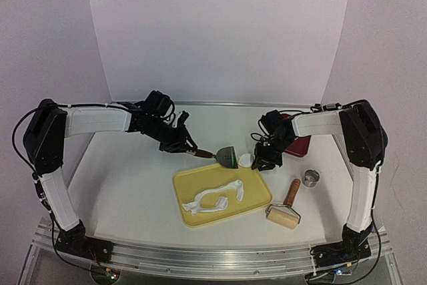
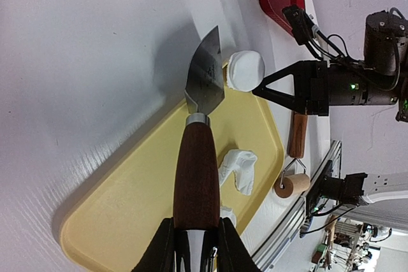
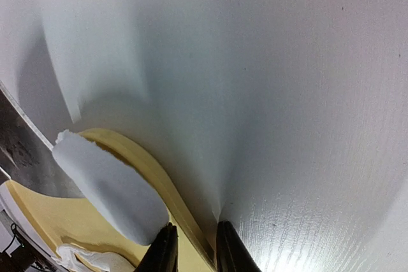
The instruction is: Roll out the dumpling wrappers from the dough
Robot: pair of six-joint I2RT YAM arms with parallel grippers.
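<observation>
A small round white dumpling wrapper (image 1: 245, 160) sits at the far right corner of the yellow tray (image 1: 200, 178), tilted against the scraper's steel blade (image 2: 206, 74). It also shows in the left wrist view (image 2: 246, 71) and the right wrist view (image 3: 108, 186). The ragged leftover dough strip (image 1: 215, 198) lies in the tray. My left gripper (image 1: 189, 146) is shut on the scraper's wooden handle (image 2: 196, 176). My right gripper (image 1: 257, 163) is partly open above the tray's rim (image 3: 191, 230), its left finger (image 3: 164, 250) touching the wrapper's edge.
A wooden rolling pin (image 1: 287, 208) lies right of the tray. A steel ring cutter (image 1: 311, 177) stands beyond it. A red tray (image 1: 298, 145) sits behind my right gripper.
</observation>
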